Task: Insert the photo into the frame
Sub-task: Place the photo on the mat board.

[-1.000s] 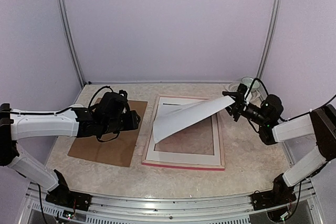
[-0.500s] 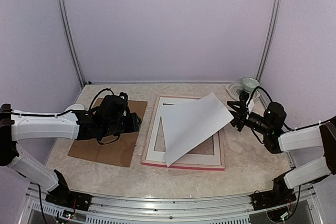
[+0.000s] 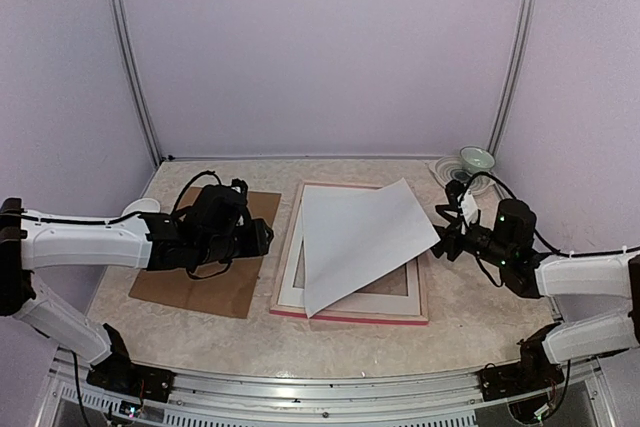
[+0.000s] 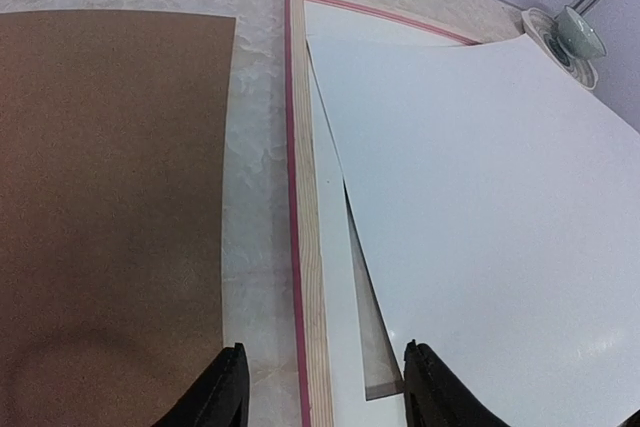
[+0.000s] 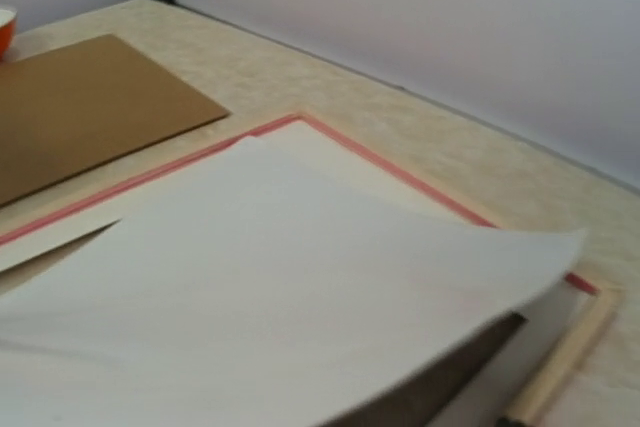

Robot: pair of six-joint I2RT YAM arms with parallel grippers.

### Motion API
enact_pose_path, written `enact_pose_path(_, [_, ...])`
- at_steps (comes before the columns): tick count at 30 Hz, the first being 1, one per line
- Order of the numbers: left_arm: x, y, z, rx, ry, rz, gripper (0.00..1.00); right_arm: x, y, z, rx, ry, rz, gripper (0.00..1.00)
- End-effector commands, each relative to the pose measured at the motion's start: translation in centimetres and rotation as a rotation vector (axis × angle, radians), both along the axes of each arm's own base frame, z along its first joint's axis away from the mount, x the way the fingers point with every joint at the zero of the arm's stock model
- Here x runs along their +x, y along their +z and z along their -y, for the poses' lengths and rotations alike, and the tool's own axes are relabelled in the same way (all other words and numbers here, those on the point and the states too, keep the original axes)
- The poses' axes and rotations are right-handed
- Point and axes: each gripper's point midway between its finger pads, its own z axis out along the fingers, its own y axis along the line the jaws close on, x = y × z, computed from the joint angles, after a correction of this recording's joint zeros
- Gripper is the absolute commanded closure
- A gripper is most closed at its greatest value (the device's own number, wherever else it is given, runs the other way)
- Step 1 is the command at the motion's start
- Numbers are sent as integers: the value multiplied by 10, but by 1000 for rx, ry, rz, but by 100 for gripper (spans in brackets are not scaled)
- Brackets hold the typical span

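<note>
The photo [image 3: 360,237] lies white back up, skewed across the frame [image 3: 350,313], so its picture side is hidden. The frame rests on the table with pale wood up and pink edges showing [image 4: 305,277]. In the right wrist view the photo's [image 5: 270,287] near corner curls up off the frame [image 5: 400,172]. My right gripper [image 3: 443,232] stands open just right of that corner, with nothing in it; its fingers are out of its own view. My left gripper [image 3: 262,237] hovers open [image 4: 322,349] over the frame's left rail, and the photo [image 4: 480,207] is to its right.
A brown backing board [image 3: 205,267] lies flat left of the frame, under my left arm. A white mat [image 4: 335,247] shows inside the frame beneath the photo. Bowls [image 3: 475,159] stand at the back right corner, and a small bowl [image 3: 145,205] at the left.
The right gripper opened and let go of the photo, which dropped from a raised, slanted hold to lie on the frame. The right arm drew down and slightly back. The left arm barely moved.
</note>
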Motion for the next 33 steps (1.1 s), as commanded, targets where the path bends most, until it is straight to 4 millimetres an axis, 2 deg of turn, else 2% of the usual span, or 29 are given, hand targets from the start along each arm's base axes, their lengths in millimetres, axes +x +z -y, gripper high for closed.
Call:
enact_pose_path(1, [-1,4,1,-16,7,17,47,3,-6,10,1,-90,-122,23])
enact_pose_path(3, [-1,4,3,-19,4,18,47,1,-12,9,-1,-90,-183,21])
enact_pose_path(5, [-2,4,5,-21,0,18,47,-2,-15,5,12,-72,-245,12])
enact_pose_path(11, [-3,1,9,-15,-4,13,47,-18,-34,-14,66,17,-492,9])
enact_pose_path(12, [-3,0,10,-15,-4,13,47,-20,-38,-15,67,17,-530,2])
enact_pose_path(13, [-4,0,10,-13,-4,12,47,-21,-41,-15,68,12,-563,1])
enact_pose_path(18, [-6,2,6,-10,1,16,47,-27,-49,-15,91,-11,-686,1])
enact_pose_path(24, [-9,4,1,-19,10,24,47,-47,-65,-15,111,-10,-832,1])
enact_pose_path(33, [-11,2,-2,-21,14,22,47,-69,-53,-28,191,124,-865,1])
